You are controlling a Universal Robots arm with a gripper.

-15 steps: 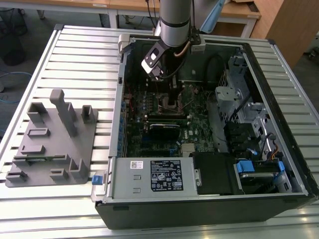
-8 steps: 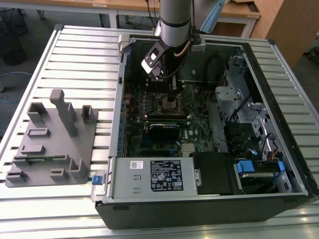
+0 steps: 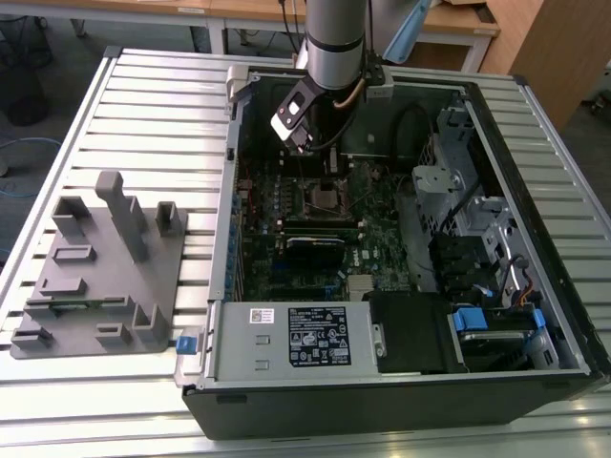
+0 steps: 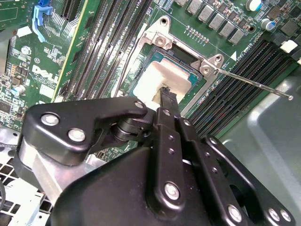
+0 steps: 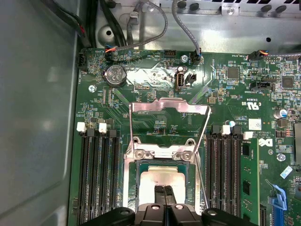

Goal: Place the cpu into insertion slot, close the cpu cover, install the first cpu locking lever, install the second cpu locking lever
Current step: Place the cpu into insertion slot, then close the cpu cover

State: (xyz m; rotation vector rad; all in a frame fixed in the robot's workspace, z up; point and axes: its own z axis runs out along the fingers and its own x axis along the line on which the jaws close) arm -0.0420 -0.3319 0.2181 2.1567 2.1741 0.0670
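The gripper has its fingertips pressed together, empty, right over the cpu seated in the insertion slot. Beyond them the cpu cover stands raised. The second wrist view adds a locking lever jutting free beside the fingertip; the exterior view shows the surrounding computer case.

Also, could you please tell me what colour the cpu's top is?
Pale silver-grey; the cpu shows best in the first wrist view.
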